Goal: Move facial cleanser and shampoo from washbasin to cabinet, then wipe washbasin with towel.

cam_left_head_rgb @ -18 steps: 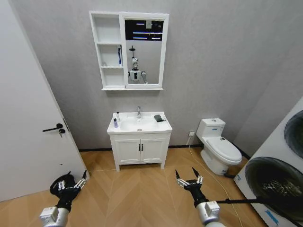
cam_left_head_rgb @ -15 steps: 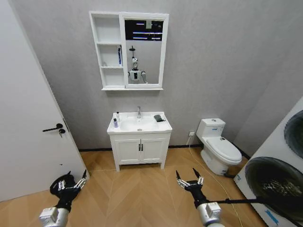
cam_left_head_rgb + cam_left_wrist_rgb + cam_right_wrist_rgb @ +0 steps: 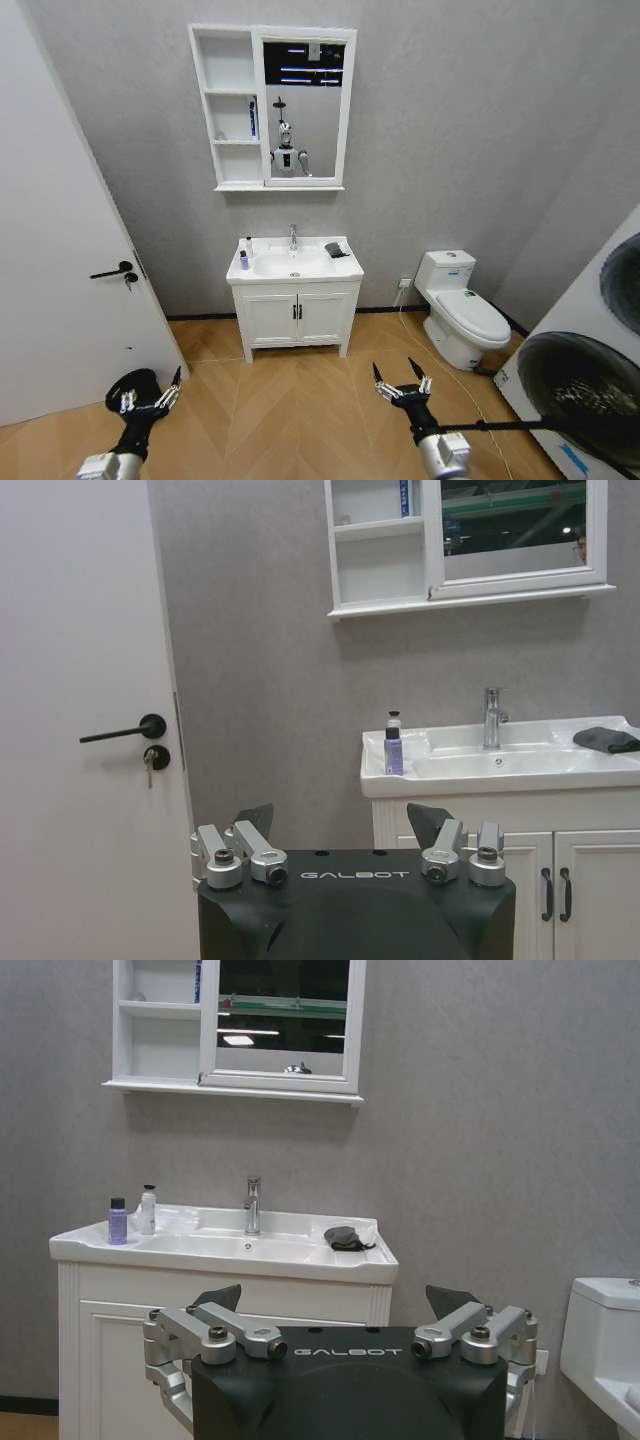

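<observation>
The white washbasin (image 3: 342,265) stands against the far wall, under the white cabinet (image 3: 228,65) with its mirror panel. On the basin's left rim stand a small purple bottle (image 3: 243,261) and a white bottle (image 3: 249,244); which is the facial cleanser and which the shampoo I cannot tell. The dark towel (image 3: 336,250) lies bunched on the right rim. Both grippers hang low over the floor, far from the basin: the left gripper (image 3: 148,392) and the right gripper (image 3: 398,376), each open and empty. The right wrist view shows the bottles (image 3: 117,1222), the towel (image 3: 345,1238) and the right gripper (image 3: 335,1300).
A white door (image 3: 60,280) with a black handle is on the left. The toilet (image 3: 462,312) and a washing machine (image 3: 590,370) stand on the right. A low two-door cupboard (image 3: 295,318) carries the basin. A white cable (image 3: 520,425) runs across the wooden floor.
The left gripper has dropped a little lower in the head view, and the right gripper has hardly moved. The room and the things on the basin have not moved.
</observation>
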Robot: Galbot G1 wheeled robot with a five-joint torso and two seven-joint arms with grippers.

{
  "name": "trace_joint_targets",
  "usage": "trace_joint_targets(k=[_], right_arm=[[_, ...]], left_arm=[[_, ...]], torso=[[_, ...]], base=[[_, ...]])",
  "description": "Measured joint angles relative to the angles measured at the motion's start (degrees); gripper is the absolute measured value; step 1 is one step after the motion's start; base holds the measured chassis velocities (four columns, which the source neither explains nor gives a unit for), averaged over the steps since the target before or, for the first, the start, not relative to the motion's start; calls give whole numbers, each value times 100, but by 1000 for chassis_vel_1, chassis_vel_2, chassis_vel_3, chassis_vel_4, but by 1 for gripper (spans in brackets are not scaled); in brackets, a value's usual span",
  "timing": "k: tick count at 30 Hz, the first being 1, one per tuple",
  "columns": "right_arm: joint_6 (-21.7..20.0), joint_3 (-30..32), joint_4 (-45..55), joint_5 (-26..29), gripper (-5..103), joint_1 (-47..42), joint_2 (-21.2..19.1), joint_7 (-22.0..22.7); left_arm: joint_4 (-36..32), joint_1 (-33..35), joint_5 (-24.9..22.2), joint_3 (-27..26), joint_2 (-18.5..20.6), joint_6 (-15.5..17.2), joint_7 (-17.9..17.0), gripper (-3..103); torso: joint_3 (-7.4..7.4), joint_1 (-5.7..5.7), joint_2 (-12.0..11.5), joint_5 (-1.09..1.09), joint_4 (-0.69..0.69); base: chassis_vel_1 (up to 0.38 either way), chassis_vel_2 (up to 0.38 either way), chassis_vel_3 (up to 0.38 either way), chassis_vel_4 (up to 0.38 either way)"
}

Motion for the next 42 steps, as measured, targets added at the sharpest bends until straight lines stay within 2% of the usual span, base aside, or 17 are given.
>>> trace_joint_targets(k=[23,26,34,37,38,40,42], right_arm=[[-24,42,-57,38,100,71,67,9],[-16,30,-72,15,100,58,84,-17],[0,-11,-145,-44,100,54,87,-65],[2,-18,-186,-46,100,86,80,-74],[2,-19,-206,-46,100,100,74,-78],[2,-19,-233,-44,100,120,68,-80],[2,-29,-291,-42,100,169,67,-80]], left_arm=[[161,-218,48,102,-38,8,15,78],[205,-261,68,129,-27,21,15,78],[359,-339,101,162,-35,23,15,78],[395,-367,116,174,-48,21,15,78],[411,-389,133,185,-50,21,15,78],[430,-411,172,207,-50,31,14,78],[454,-439,241,258,-45,60,6,78]], torso=[[-1,-2,1,0,-1],[0,-1,1,0,2],[0,1,0,-1,-2],[2,3,-1,2,4],[0,2,-1,-2,-1],[0,1,0,-2,-3],[0,1,0,2,2]], base=[[-10,9,9,-10],[-119,112,99,-126],[-201,214,204,-209],[-246,256,263,-269],[-311,278,283,-274],[-311,316,303,-308],[-305,313,291,-316]])
